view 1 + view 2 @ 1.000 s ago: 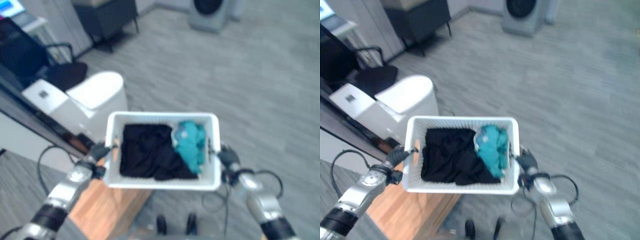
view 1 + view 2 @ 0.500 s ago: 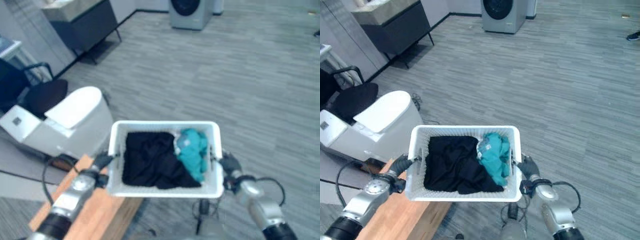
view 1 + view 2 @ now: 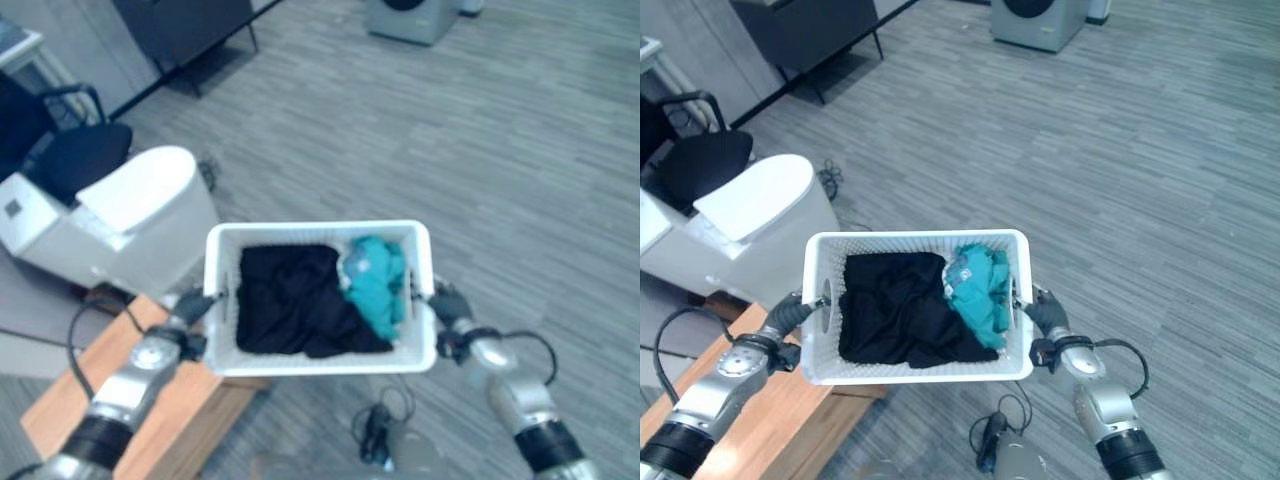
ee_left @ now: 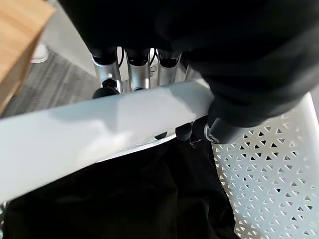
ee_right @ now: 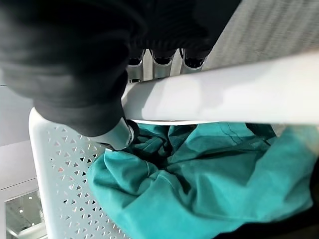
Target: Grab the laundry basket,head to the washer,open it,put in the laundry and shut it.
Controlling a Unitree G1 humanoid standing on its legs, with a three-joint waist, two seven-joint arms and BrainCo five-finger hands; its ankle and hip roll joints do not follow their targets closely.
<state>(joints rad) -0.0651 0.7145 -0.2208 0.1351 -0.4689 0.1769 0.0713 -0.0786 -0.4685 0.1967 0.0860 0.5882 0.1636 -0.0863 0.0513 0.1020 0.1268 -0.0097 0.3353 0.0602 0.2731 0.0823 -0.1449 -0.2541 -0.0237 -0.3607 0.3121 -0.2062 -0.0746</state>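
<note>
The robot is holding a white perforated laundry basket (image 3: 915,372) out in front of itself, one hand at each short end, so the basket is hanging above the grey plank floor (image 3: 1120,170) rather than resting on anything. The left hand (image 3: 790,312) is gripping the basket's left rim; in its wrist view the fingers (image 4: 130,74) are running down behind the white rim bar while the thumb (image 4: 219,133) is curling in from the inner side, so the rim is being pinched between them. The right hand (image 3: 1042,312) is doing the same at the right rim, with its fingers (image 5: 160,63) behind the bar and the thumb (image 5: 115,135) pressing against the inner wall. Inside the basket a black garment (image 3: 895,315) is filling the left and middle part, and a teal garment (image 3: 978,290) is lying bunched against the right wall, touching the black one. A wooden worktop (image 3: 770,420) is showing below the basket's left corner. A white toilet is standing to the left with a black chair (image 3: 695,160) beyond it, and the washer (image 3: 1038,15) is standing well apart at the far end of the floor.
</note>
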